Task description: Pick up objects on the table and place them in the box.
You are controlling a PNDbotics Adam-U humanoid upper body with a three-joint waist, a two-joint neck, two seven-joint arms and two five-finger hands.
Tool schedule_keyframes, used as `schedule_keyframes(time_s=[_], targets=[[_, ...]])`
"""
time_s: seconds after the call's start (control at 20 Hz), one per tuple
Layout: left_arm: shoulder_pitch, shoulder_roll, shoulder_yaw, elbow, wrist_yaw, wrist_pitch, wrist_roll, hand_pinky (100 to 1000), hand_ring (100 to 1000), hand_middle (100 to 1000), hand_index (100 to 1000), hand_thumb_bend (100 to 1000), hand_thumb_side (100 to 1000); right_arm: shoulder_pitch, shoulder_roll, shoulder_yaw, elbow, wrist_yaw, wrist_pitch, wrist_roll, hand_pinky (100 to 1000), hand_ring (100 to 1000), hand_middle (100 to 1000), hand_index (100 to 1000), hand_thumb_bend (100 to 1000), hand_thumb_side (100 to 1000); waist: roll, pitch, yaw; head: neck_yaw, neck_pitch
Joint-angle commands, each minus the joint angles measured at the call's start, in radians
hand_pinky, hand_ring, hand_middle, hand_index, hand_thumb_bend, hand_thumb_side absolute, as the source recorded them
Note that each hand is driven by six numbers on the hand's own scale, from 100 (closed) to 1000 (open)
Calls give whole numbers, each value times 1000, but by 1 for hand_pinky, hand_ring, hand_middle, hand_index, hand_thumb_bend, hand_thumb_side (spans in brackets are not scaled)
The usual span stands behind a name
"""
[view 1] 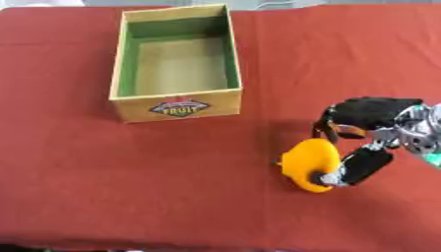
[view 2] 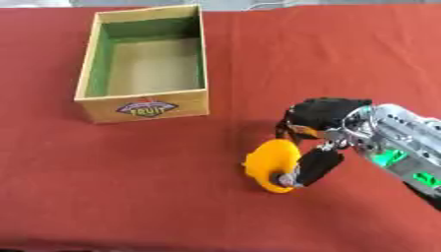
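A rounded orange-yellow object [view 1: 308, 162], shaped like a fruit, is at the right of the red table. My right hand [view 1: 366, 123] comes in from the right edge, its fingers and thumb curled round the object's right side. An open cardboard box [view 1: 176, 106] with green inner walls and a "FRUIT" label stands at the upper left, nothing visible inside it. My left hand shows in neither view.
The red cloth [view 1: 129, 187] covers the whole table, with bare room between the box and the hand and along the front. A pale strip of floor or wall lies beyond the far edge.
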Motion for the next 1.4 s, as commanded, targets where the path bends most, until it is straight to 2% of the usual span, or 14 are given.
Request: schedule_keyframes(time_s=[0.05,0.1,0.15,0.25,0.35,0.4,0.45,0.55,0.85,0.9,1.2,1.25,1.3,1.4], targets=[[-13,19,6,-19,1,-1,-4,575,602,660,802,137,904,-18,-12,-25,-14,1,41,-76,715,698,428,601,206,508,-1,-18,1,-2,-11],[-13,19,6,-19,0,-2,-5,575,602,660,802,136,904,-19,-11,-23,-14,0,51,-98,710,692,421,593,180,490,-1,-18,1,-2,-11],[-13,19,6,-19,0,-2,-5,575,602,660,802,136,904,-20,-10,-22,-14,-2,59,-116,693,676,406,575,109,428,-2,-18,0,-2,-12],[-13,19,6,-19,0,-1,-6,575,602,661,802,137,904,-22,-9,-22,-16,-8,72,-151,677,659,396,561,100,371,-2,-18,0,-2,-12],[-12,19,6,-19,0,-1,-7,575,602,661,802,137,904,-22,-9,-21,-16,-15,78,-174,677,659,396,561,100,371,-2,-18,0,-2,-12],[-12,19,6,-19,0,-1,-7,575,602,661,803,143,889,-23,-9,-20,-16,-17,79,-181,648,641,389,541,100,499,-2,-18,0,-2,-12],[-12,19,6,-19,0,-1,-7,575,602,661,803,137,904,-27,-7,-24,-20,-22,82,-193,639,633,384,534,100,171,-3,-19,-1,-2,-12],[-12,19,6,-19,0,-1,-8,575,602,661,803,136,904,-37,-6,-32,-29,-39,95,-213,632,633,393,543,100,100,-3,-20,-3,-1,-11],[-12,19,6,-19,1,-1,-8,575,602,661,804,135,904,-54,-8,-45,-49,-75,126,-227,630,632,423,581,100,100,-4,-22,-6,0,-10],[-11,19,6,-19,1,-1,-9,574,602,660,804,130,904,-58,-5,-49,-52,-79,130,-228,639,646,459,632,100,123,-3,-24,-6,-1,-12],[-7,18,4,-19,2,1,-11,574,602,660,804,131,903,-163,21,-80,-73,-128,179,-244,647,647,470,651,100,154,-2,-32,-3,-6,-19],[-7,18,3,-19,2,1,-11,574,603,660,804,132,906,-181,25,-83,-74,-131,185,-248,647,646,467,649,100,243,-2,-33,-2,-6,-19],[-6,18,3,-19,3,1,-11,574,603,660,804,131,903,-201,31,-87,-74,-133,191,-254,648,646,466,650,100,163,-1,-34,-1,-7,-19],[-6,17,2,-19,3,2,-12,574,603,660,804,132,903,-239,45,-94,-70,-127,200,-269,651,647,465,651,100,170,-1,-36,2,-8,-19]])
